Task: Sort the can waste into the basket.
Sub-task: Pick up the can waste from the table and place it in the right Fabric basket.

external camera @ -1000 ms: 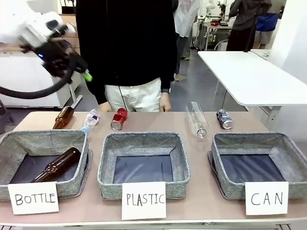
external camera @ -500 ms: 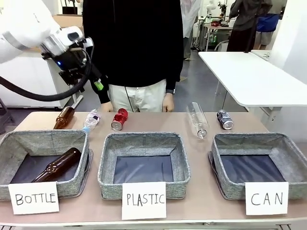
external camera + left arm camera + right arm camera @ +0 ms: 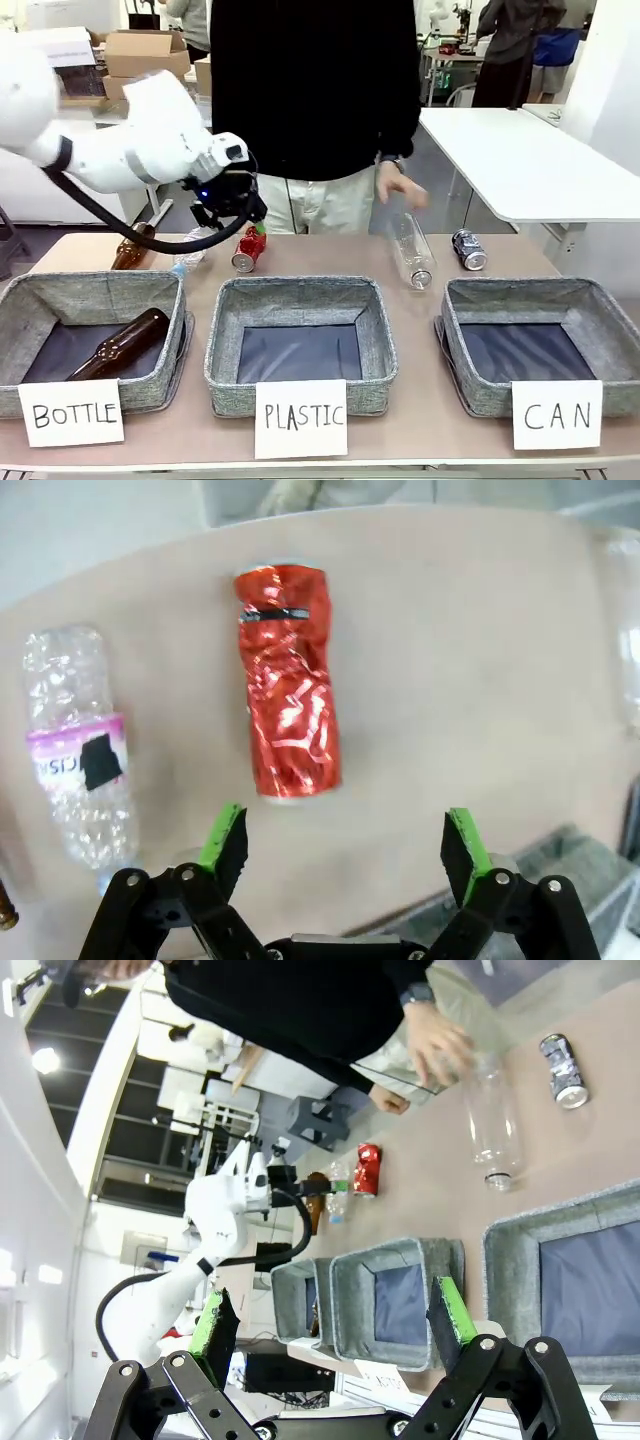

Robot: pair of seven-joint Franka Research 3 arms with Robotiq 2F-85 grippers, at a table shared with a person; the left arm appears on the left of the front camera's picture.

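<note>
Left hand point(image 3: 345, 842) spread wide, poised just short of the red can point(image 3: 288, 710), no contact. Silver can point(image 3: 467, 248) lies well right of the red can. Right hand point(image 3: 335, 1325) spread, empty.

Front and close-up left wrist views share the red can point(image 3: 288, 685).

The left arm point(image 3: 130, 150) was white, with smooth rounded shells. A thick black cable point(image 3: 100, 218) looped along it to the black left gripper point(image 3: 345, 835), where a small blue light point(image 3: 204, 194) glowed. Its fingers point(image 3: 232, 862) carried bright green pads point(image 3: 462, 832) on black linkages point(image 3: 190, 910) with silver screws point(image 3: 495, 878); the right gripper point(image 3: 335, 1322) matched. The person point(image 3: 315, 110) wore a black long-sleeved top point(image 3: 300, 60) and pale trousers point(image 3: 320, 205).
</note>
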